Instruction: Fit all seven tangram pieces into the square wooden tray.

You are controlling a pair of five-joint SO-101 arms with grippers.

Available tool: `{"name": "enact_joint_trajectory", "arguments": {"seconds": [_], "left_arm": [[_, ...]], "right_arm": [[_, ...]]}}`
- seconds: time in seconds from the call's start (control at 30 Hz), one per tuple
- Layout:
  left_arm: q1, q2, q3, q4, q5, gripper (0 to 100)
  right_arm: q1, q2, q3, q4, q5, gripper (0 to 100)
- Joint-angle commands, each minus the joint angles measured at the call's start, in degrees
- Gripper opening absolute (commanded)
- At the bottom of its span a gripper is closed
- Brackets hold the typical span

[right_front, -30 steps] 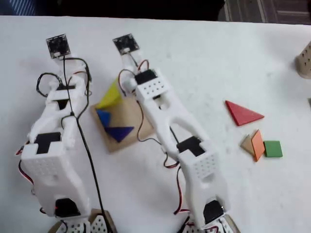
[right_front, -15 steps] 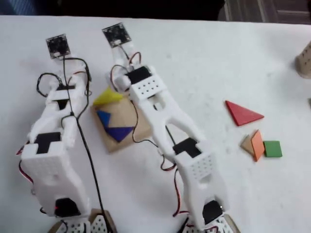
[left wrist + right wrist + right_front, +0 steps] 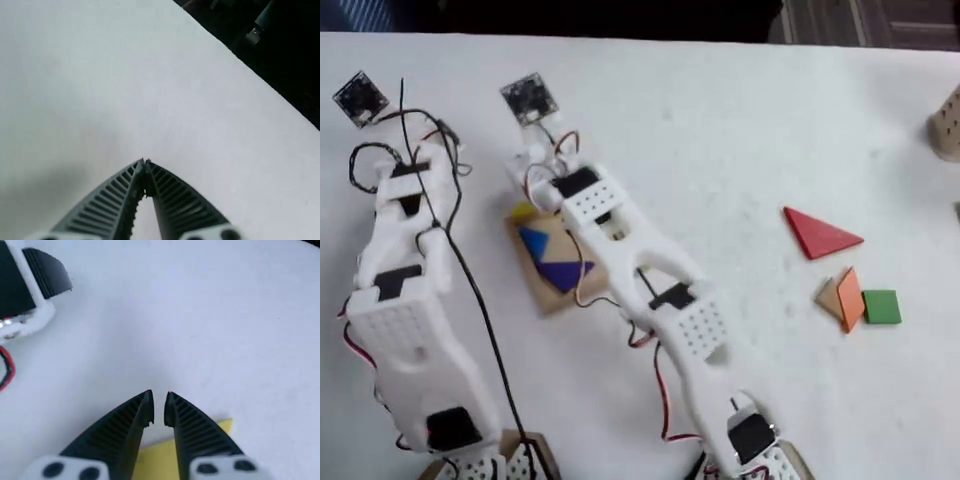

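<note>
The square wooden tray (image 3: 552,290) lies between the two arms and holds two blue pieces (image 3: 558,273). A yellow piece (image 3: 523,211) sits at its far left corner, mostly hidden under my right arm (image 3: 585,200). In the right wrist view my right gripper (image 3: 159,406) hovers just over this yellow piece (image 3: 221,426), its fingers together but for a thin slit with nothing in it. My left gripper (image 3: 145,167) is shut over bare table, left of the tray. Off to the right lie a red triangle (image 3: 818,235), an orange piece (image 3: 850,298), a tan triangle (image 3: 829,297) and a green square (image 3: 881,306).
A perforated tan object (image 3: 948,125) stands at the right edge. The table's far edge (image 3: 240,55) runs close beyond the left gripper. Black and red cables hang along both arms. Part of the left arm (image 3: 22,290) shows near the right gripper.
The left arm has swung left, away from the tray. The right arm has shifted left over the tray, and the yellow piece, earlier sticking up at the far corner, is now mostly covered.
</note>
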Motion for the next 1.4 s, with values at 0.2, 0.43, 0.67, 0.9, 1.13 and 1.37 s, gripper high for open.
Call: {"name": "enact_joint_trajectory", "arguments": {"seconds": [0.2, 0.43, 0.67, 0.9, 1.13, 1.37], "left_arm": [[-0.13, 0.13, -5.63, 2.46, 0.62, 2], [0.48, 0.13, -5.45, 2.73, 0.62, 2], [0.48, 0.13, -5.45, 2.73, 0.62, 2], [0.48, 0.13, -5.45, 2.73, 0.62, 2], [0.48, 0.22, -5.45, 2.73, 0.62, 2], [0.57, 0.22, -5.54, 2.73, 0.62, 2]], "right_arm": [[0.57, 11.03, -19.6, 13.23, 0.26, 4.1], [2.59, 13.49, -30.86, 30.81, 0.26, 1.8], [4.44, 13.58, -38.86, 43.56, 0.26, 1.8], [4.18, 13.58, -39.65, 50.24, 0.26, 1.8], [4.18, 13.67, -39.12, 53.14, 6.59, 1.8], [4.09, 13.23, -39.65, 57.19, 7.12, 1.8]]}}
